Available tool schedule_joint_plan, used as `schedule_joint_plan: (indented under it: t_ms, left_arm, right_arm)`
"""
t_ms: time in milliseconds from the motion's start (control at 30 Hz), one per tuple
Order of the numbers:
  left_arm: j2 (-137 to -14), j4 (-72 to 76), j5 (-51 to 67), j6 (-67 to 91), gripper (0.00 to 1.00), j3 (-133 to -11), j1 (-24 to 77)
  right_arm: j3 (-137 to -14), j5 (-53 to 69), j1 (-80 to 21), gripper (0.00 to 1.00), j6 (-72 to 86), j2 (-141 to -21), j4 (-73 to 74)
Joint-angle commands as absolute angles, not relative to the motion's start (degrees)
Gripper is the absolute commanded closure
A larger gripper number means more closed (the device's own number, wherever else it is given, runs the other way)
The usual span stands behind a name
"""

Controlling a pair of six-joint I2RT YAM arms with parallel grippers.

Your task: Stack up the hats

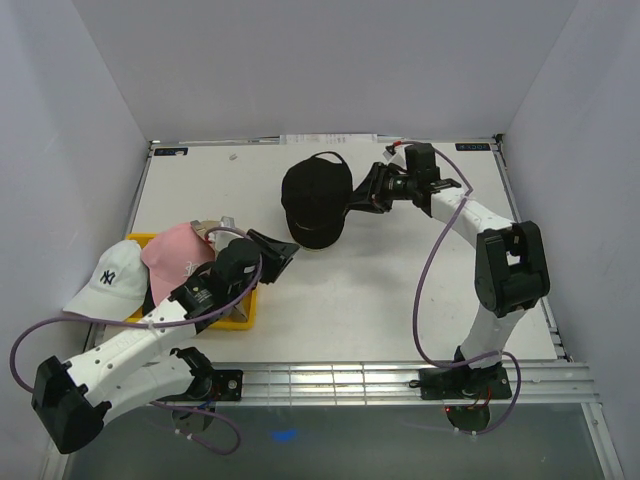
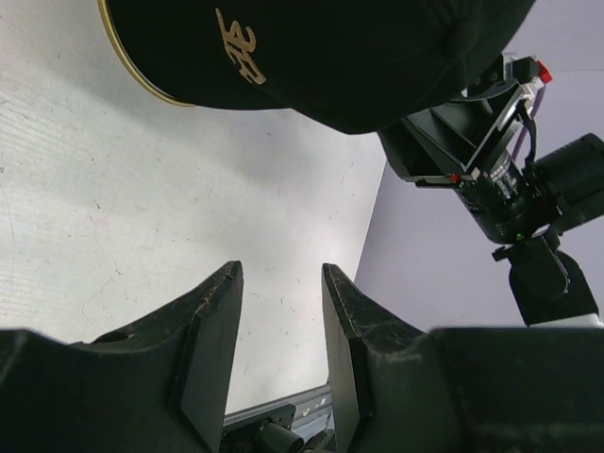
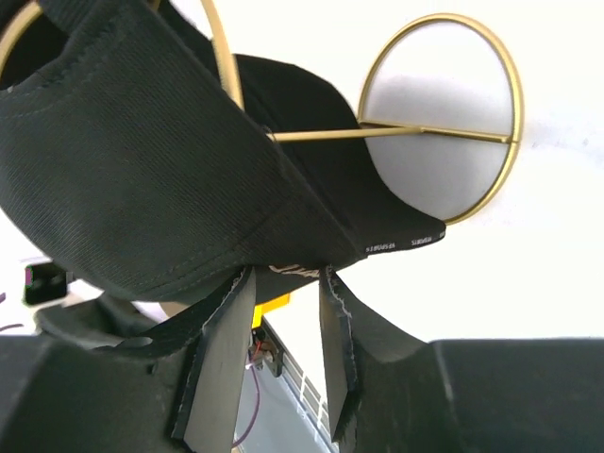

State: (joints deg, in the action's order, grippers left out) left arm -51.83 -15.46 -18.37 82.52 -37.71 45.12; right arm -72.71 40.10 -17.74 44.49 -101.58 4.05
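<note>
A black cap [image 1: 312, 200] hangs on a gold wire stand [image 3: 510, 142] at the middle of the table. My right gripper [image 1: 358, 195] reaches it from the right. In the right wrist view this gripper [image 3: 286, 274] is open, and the front of the black cap [image 3: 142, 160] lies right at its fingertips [image 3: 243, 283]. A pink cap [image 1: 172, 258] and a white NY cap [image 1: 108, 278] lie at the left, over a yellow tray [image 1: 245, 305]. My left gripper [image 1: 283, 255] is open and empty, just below and left of the black cap [image 2: 330, 47].
Behind the pink cap a tan piece of fabric [image 1: 207, 228] peeks out. The right arm's wrist [image 2: 472, 160] shows beyond the black cap in the left wrist view. White walls close the table at the back and sides.
</note>
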Motion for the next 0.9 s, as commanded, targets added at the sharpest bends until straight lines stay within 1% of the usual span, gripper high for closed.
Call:
schedule_joint_plan:
  t_ms: [0,233,400,500,533,633,733,867]
  left_arm:
    - [-49.49,-21.18,-21.00,78.32,0.51,-41.39,45.26]
    - [-47.55,-27.50,-22.59,75.41,0.50,-45.26,45.35]
    - [-48.69,-33.65,-24.96,71.99,0.50,-51.58,45.35]
    - [-49.57,-37.26,-26.19,70.58,0.46,-54.57,45.35]
    - [-49.92,-38.92,-26.37,70.23,0.46,-55.19,45.26]
    - [-50.89,-43.67,-28.12,69.52,0.43,-58.26,45.35]
    - [-52.20,-49.89,-30.67,70.22,0.41,-61.69,45.35]
    - [-55.36,-60.88,-34.80,74.26,0.39,-67.05,45.35]
  right_arm:
    - [-78.30,40.17,-17.58,0.60,42.45,-103.53,6.15]
    - [-83.84,39.20,-17.49,0.59,40.61,-106.87,9.57]
    - [-85.51,38.85,-17.49,0.58,40.08,-108.63,10.46]
    - [-86.48,38.50,-17.58,0.54,39.38,-109.51,11.24]
    - [-86.83,38.15,-17.58,0.49,39.11,-109.86,11.60]
    - [-87.80,37.53,-17.49,0.44,37.97,-110.21,12.57]
    - [-88.86,37.18,-17.40,0.40,37.09,-110.30,13.62]
    - [-89.56,37.53,-16.96,0.39,36.83,-109.69,14.15]
